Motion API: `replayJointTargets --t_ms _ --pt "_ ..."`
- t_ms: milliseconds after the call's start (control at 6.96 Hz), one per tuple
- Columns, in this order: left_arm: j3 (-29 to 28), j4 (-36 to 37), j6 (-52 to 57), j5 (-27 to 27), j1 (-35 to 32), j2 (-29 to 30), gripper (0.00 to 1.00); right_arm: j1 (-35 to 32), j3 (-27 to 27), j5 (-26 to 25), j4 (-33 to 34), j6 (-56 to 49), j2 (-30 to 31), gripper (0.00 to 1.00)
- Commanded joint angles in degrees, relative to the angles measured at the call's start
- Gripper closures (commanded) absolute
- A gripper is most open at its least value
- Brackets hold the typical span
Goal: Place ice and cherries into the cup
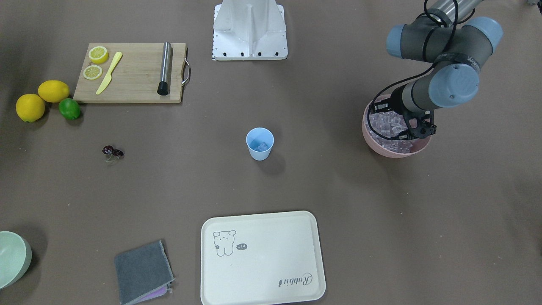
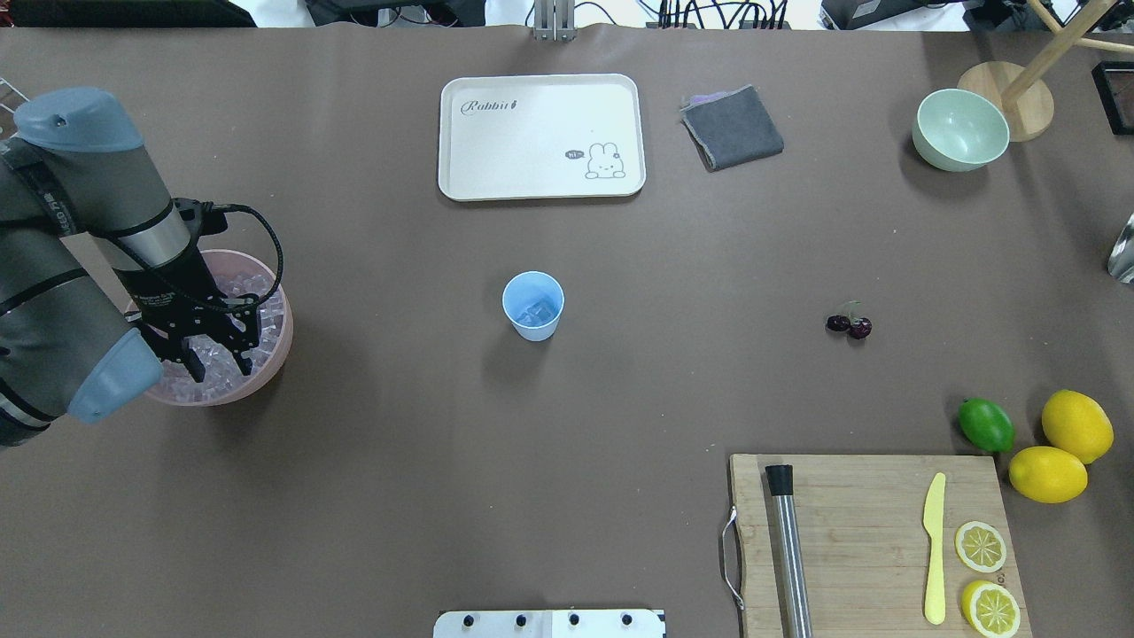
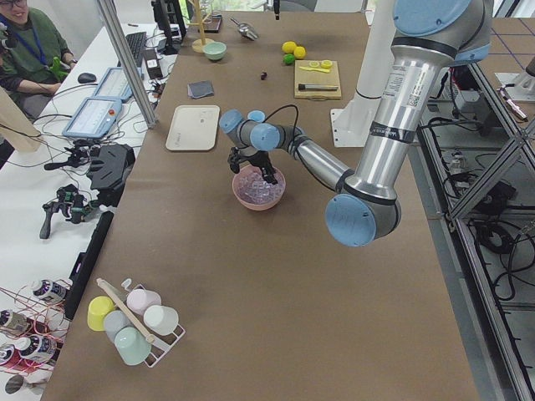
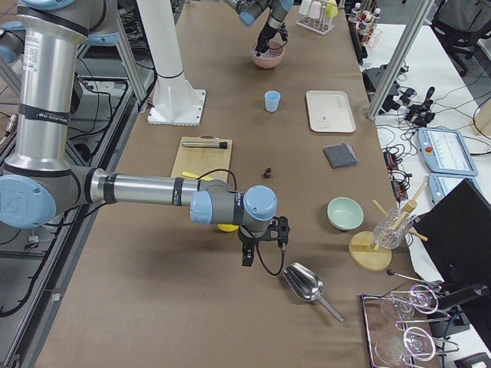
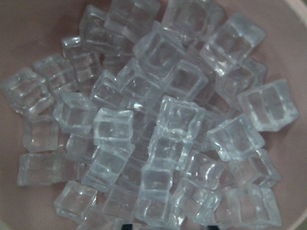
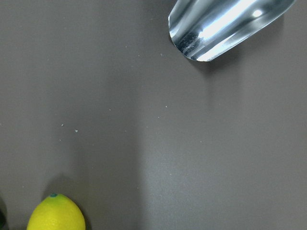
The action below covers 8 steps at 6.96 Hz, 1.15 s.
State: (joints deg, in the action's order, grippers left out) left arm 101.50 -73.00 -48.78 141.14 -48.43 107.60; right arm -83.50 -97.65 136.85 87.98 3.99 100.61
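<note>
ice (image 5: 144, 124) heaped in pink bowl (image 5: 29, 28)

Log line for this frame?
left gripper open at ice in pink bowl; cup holds ice; cherries on table; right gripper near metal scoop, open

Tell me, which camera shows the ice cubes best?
The left wrist view: the ice fills the picture, each cube distinct. Overhead and front-facing views show the heap partly hidden by the left end effector; side views show it tiny.
</note>
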Motion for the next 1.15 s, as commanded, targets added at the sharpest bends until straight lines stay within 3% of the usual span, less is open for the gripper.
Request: replayJointTargets --t_ms 0,719,863,1006 --pt "-0.33 -0.03 0.0 0.01 0.26 0.15 0.48 0.0 0.0 0.0 0.0 0.05 -0.06 0.0" --pt "-0.95 0.14 0.09 -0.17 2.63 0.85 0.5 0.09 0.0 0.0 0.0 0.05 -0.06 0.0" --pt "-0.86 0.14 0.09 -0.17 2.63 0.86 0.62 0.09 0.0 0.0 0.0 -0.04 -0.06 0.0" --pt "-0.86 0.14 0.09 -0.08 2.46 0.86 0.8 0.09 0.0 0.0 0.0 -0.04 -0.06 0.0"
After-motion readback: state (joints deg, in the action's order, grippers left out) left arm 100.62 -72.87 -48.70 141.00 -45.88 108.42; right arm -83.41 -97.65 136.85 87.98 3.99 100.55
